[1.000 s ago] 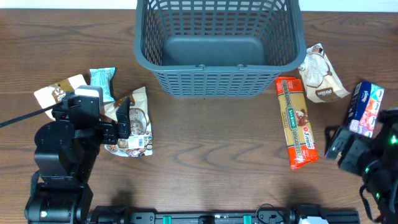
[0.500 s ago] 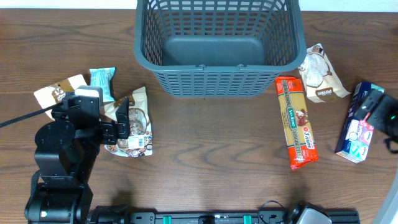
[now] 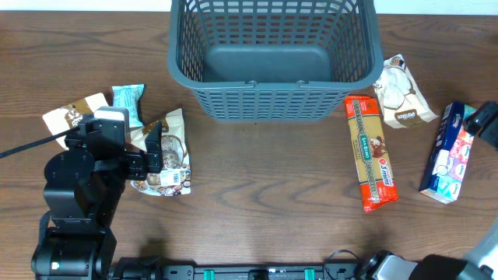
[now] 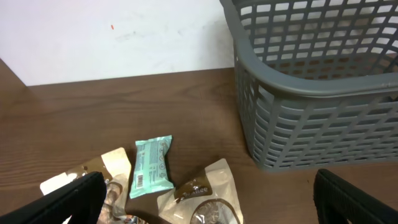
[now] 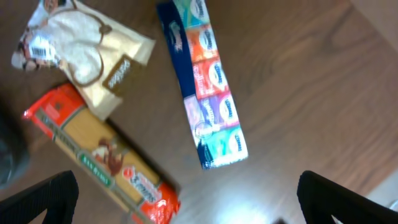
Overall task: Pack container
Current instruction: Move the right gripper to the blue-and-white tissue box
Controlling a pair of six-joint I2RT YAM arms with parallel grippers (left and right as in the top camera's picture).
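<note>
Nearest, at eight o'clock, the left gripper (image 3: 153,152) hangs with jaws spread wide and empty above a snack packet (image 3: 175,175), the right gripper (image 5: 189,198), probably near three, gapes empty too, and at twelve the empty container (image 3: 272,109) looks light, stiff, best taken by its solid rim.

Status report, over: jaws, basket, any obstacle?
Left jaws open, holding nothing. Right jaws open, holding nothing. Basket empty; pasta pack lying beside it on table. Nothing over the basket opening.
</note>
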